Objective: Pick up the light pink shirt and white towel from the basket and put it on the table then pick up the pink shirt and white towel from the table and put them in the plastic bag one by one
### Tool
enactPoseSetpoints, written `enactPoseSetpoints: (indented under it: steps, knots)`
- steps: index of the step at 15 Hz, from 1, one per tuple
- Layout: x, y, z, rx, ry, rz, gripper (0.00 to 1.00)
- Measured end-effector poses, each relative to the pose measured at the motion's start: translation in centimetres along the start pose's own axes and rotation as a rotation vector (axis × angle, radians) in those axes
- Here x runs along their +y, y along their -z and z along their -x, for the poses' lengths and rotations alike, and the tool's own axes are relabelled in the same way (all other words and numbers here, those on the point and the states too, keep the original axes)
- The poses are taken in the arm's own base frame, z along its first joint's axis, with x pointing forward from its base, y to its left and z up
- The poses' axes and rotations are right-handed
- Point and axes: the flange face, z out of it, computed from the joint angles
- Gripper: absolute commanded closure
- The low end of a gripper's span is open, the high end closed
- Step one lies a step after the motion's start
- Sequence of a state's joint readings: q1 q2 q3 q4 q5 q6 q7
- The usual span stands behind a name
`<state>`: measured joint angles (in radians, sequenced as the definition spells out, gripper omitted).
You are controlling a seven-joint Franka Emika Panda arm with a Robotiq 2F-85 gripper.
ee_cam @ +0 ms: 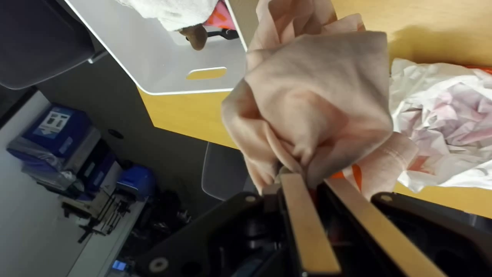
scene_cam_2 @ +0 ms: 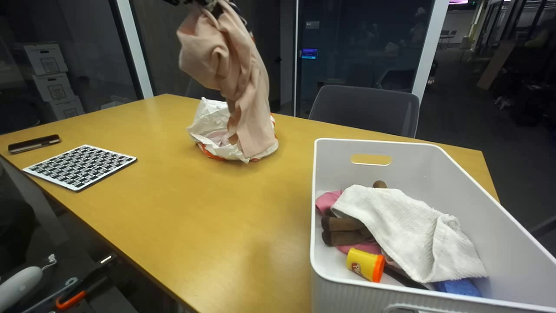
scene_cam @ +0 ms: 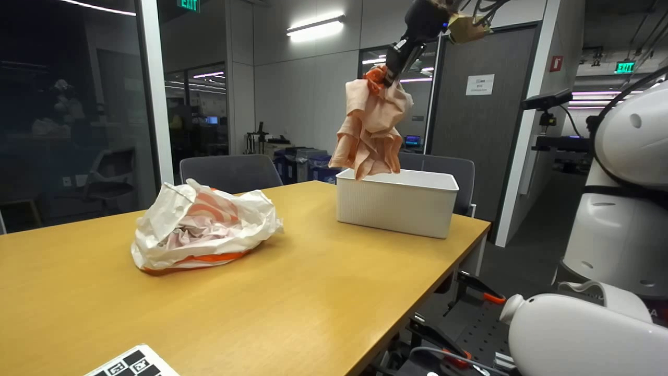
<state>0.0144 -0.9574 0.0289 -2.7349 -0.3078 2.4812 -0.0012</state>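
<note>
the shirt (scene_cam_2: pixel 243 76) is light pink, towel (scene_cam_2: pixel 402 228) white, board (scene_cam_2: pixel 81 167) checkered.

Count relative to gripper (ee_cam: pixel 313 182)
Held: 1 light pink shirt (scene_cam_2: pixel 232 65). Lower: 1 basket (scene_cam: pixel 394 203), 1 plastic bag (scene_cam: pixel 162 211), 1 white towel (scene_cam_2: pixel 404 221), 1 yellow tub (scene_cam_2: pixel 364 264), 1 checkered board (scene_cam_2: pixel 81 167).

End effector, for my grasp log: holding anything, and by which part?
The light pink shirt, by a bunch near the top as it hangs; exact garment part unclear.

The light pink shirt (scene_cam_2: pixel 241 82) hangs crumpled in midair, the white towel (scene_cam_2: pixel 404 230) in the basket (scene_cam_2: pixel 415 171).
</note>
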Motion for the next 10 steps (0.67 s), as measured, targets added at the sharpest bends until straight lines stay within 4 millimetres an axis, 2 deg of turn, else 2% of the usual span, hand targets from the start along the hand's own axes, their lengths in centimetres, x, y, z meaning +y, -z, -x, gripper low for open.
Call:
enactPoseSetpoints:
  steps: [2,4,7,10]
  knots:
    - [-1.1,2.2,1.4,-0.037,0.023,-0.057,0.98]
    - [-1.8,2.5,2.8,-0.111,0.053,-0.135,0.98]
    - [-3.7,-0.7,3.9,-0.209,0.096,-0.257,0.98]
    - [-6.1,-6.2,4.7,-0.314,0.137,-0.383,0.98]
